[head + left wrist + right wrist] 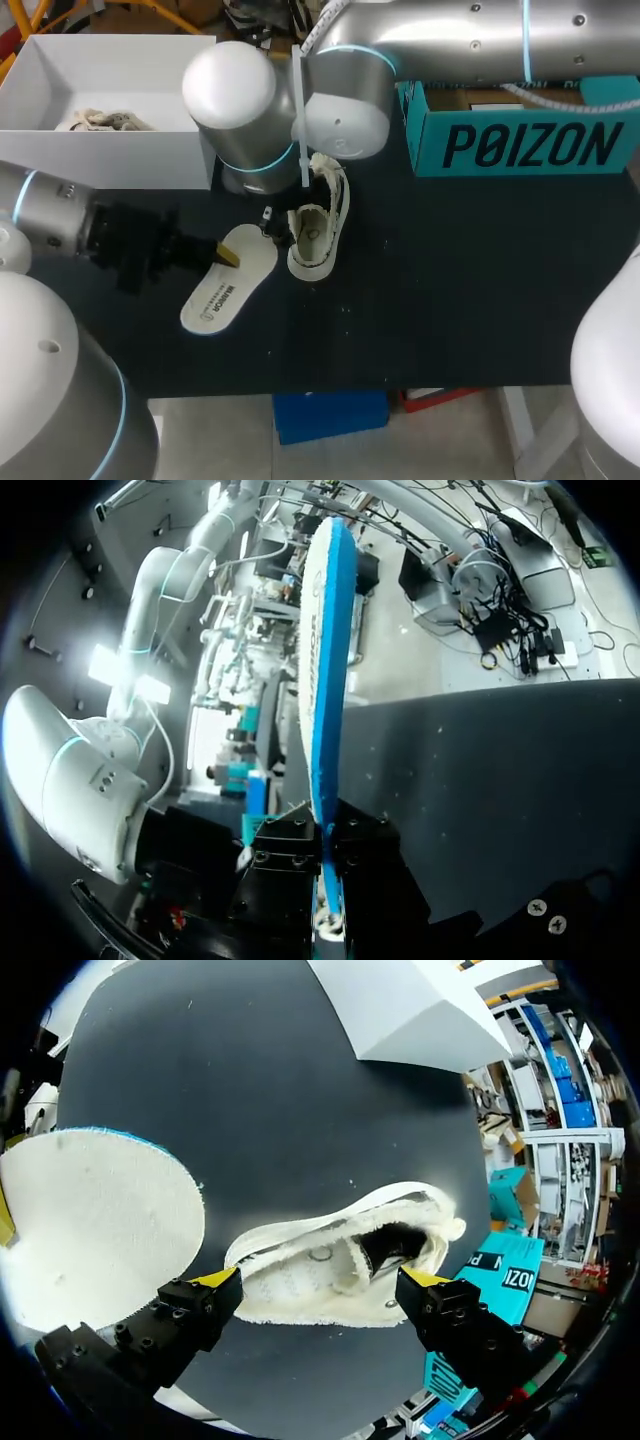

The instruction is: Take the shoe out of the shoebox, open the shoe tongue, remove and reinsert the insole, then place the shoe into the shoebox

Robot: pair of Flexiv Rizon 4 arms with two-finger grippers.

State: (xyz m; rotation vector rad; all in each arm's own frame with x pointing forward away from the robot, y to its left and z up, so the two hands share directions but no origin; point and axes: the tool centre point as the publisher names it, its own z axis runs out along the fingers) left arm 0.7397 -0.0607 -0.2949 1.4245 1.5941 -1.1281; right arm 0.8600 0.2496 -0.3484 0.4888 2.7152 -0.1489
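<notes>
A white shoe (318, 228) lies on the black table (450, 290), its opening facing up. In the right wrist view the shoe (340, 1265) lies just under my right gripper (320, 1280), whose yellow-tipped fingers stand open at either end of it. In the head view my right arm's wrist (340, 110) hangs over the shoe and hides most of that gripper. Left of the shoe, the white insole (225, 285) is pinched at its edge by my left gripper (226, 254). The left wrist view shows the insole (322, 660) edge-on, blue underneath, with the gripper (326, 880) shut on it.
A white open shoebox (110, 150) stands at the back left with another shoe (100, 120) inside. A teal box (520, 140) stands at the back right. Bare black table stretches right of and in front of the shoe.
</notes>
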